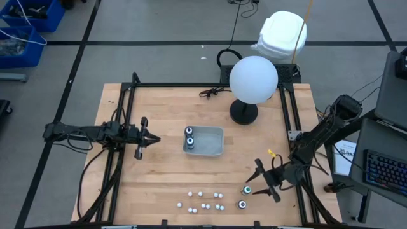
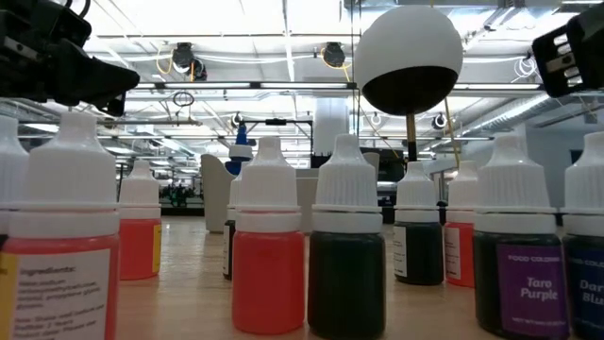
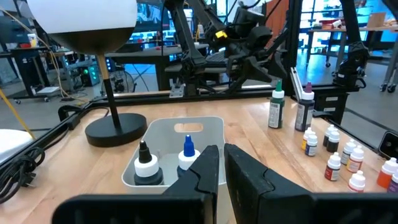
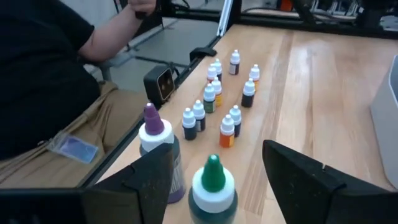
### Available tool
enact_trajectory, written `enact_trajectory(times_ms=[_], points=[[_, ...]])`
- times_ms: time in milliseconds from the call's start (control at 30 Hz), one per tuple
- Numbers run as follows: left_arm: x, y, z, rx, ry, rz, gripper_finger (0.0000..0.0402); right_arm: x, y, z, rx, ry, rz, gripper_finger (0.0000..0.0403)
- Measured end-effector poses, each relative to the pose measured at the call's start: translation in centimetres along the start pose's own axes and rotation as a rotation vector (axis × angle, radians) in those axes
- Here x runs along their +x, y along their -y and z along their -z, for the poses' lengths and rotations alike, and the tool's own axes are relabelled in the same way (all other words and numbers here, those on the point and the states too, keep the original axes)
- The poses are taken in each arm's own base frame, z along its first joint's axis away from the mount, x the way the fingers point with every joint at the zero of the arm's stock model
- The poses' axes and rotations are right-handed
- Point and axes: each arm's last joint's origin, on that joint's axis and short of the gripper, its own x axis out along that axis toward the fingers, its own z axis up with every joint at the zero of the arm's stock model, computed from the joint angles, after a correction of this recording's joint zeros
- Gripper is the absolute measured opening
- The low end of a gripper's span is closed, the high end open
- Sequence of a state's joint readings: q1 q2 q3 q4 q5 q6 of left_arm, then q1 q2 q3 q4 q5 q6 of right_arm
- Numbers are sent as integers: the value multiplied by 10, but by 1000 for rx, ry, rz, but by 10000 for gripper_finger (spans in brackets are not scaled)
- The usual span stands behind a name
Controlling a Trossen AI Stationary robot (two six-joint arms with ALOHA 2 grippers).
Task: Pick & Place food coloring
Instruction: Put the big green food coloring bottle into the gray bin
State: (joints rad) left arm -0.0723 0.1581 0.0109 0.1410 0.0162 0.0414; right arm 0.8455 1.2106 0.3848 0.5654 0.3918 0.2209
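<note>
Several tiny white-capped dropper bottles (image 1: 205, 201) stand in a cluster near the table's front edge, close up in the low view (image 2: 269, 264). Two larger dark bottles stand to their right, one green-tipped (image 4: 212, 186) and one purple-tipped (image 4: 155, 140). Two more, black-tipped (image 3: 145, 165) and blue-tipped (image 3: 188, 155), stand inside the grey tray (image 1: 210, 143) at mid-table. My right gripper (image 1: 261, 181) is open just right of the green-tipped bottle, a finger showing on either side of it without touching. My left gripper (image 1: 149, 138) waits shut, left of the tray.
A lamp with a white globe (image 1: 253, 79) stands on a black base (image 1: 243, 113) at the far right of the table. A black cable (image 1: 213, 92) lies at the far edge. A person (image 4: 50, 74) sits beyond the table's edge in the right wrist view.
</note>
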Motion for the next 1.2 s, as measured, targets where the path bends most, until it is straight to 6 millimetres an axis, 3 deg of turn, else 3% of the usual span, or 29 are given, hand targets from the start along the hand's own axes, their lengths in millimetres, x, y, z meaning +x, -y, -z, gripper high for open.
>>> enact_trajectory(times_ms=[267, 900, 1200], points=[[0, 0, 0, 3, -1, 0, 35, -5, 5, 14, 47, 43, -8, 234], [0, 0, 2, -25, -20, 1, 35, 28, -6, 25, 24, 6, -2, 232], [0, 0, 2, -21, -20, 1, 35, 30, -6, 30, 22, -15, 4, 186]])
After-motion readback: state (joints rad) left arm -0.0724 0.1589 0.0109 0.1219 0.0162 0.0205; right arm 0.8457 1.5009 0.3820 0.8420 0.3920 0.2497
